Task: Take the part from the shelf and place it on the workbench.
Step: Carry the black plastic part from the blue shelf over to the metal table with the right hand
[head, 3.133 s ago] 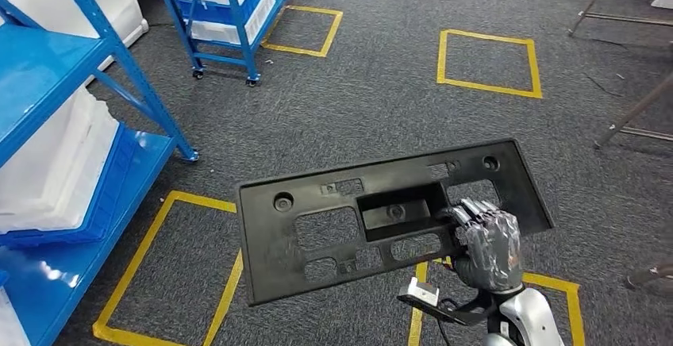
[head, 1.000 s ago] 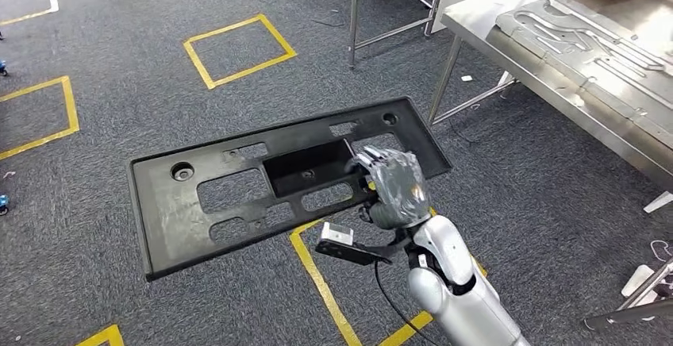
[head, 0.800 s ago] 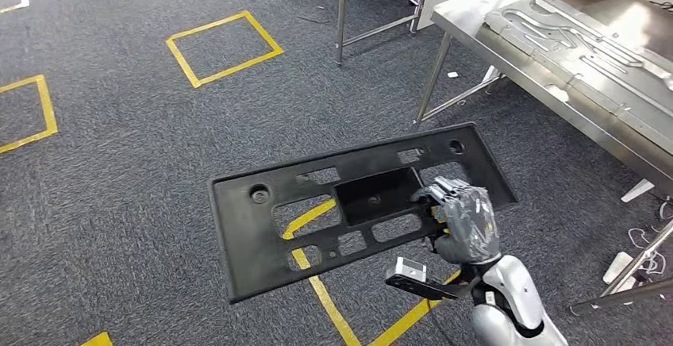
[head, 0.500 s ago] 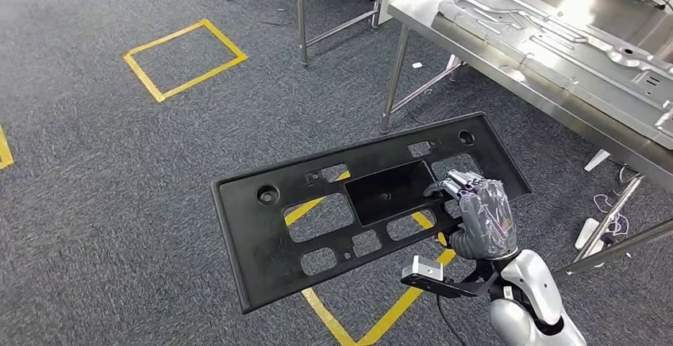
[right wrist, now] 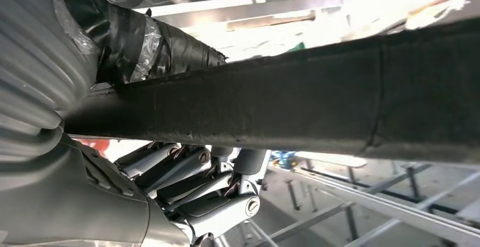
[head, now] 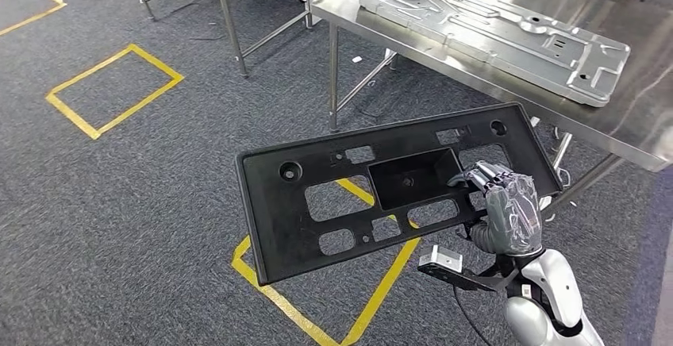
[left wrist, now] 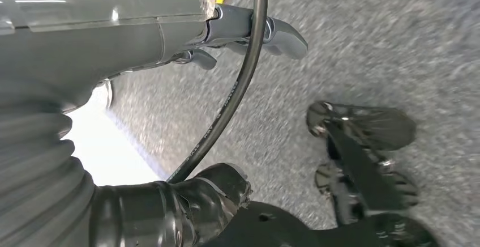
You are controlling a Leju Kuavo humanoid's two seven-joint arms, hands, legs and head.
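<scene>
Carrying the black part (head: 393, 191), the right hand (head: 508, 215) grips it at the rim of its central recess, near the end closest to the table (head: 643, 116); the part hangs tilted above the carpet. The left hand (left wrist: 249, 32) appears beside the floor, and it is wide open. Since a second ago the whole view has swung: the table, carrying a silver stamped panel (head: 492, 24), now lies just beyond the part's far edge. Judged from this, transport is nearly complete; placement remains.
</scene>
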